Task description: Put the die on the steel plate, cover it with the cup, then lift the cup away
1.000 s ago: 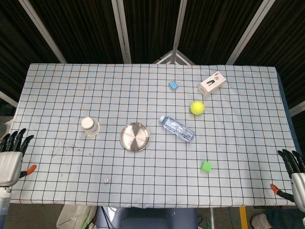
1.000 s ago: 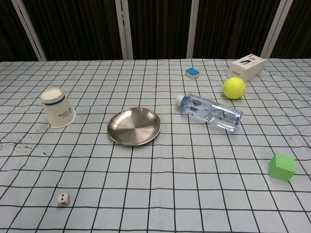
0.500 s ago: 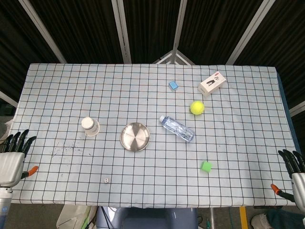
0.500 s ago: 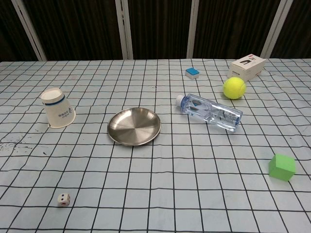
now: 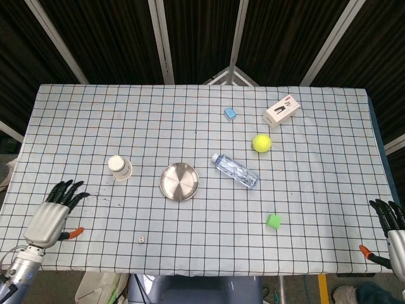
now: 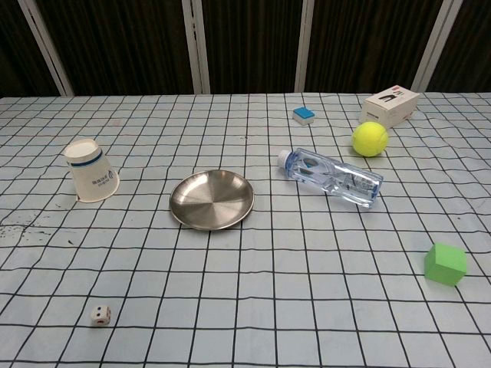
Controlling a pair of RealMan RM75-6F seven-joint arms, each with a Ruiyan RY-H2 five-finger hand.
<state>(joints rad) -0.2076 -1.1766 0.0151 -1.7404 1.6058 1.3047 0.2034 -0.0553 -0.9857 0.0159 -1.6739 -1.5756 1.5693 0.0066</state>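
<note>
A small white die [image 5: 141, 239] [image 6: 100, 315] lies near the table's front edge, left of centre. The round steel plate [image 5: 179, 182] [image 6: 212, 200] sits mid-table with nothing on it. A white paper cup [image 5: 119, 168] [image 6: 90, 171] stands upside down to the plate's left. My left hand [image 5: 52, 214] hovers over the front left corner, fingers spread and holding nothing, well left of the die. My right hand [image 5: 390, 226] shows only at the right edge of the head view, fingers apart, holding nothing. Neither hand appears in the chest view.
A clear plastic bottle [image 5: 235, 170] [image 6: 331, 177] lies on its side right of the plate. A yellow tennis ball [image 5: 261, 142], a white box [image 5: 281, 111] and a blue block [image 5: 230, 113] sit further back. A green cube [image 5: 273, 220] [image 6: 445, 264] rests front right.
My left hand has moved rightwards and forward over the table's front left corner, toward the die. The right hand and all objects have stayed put.
</note>
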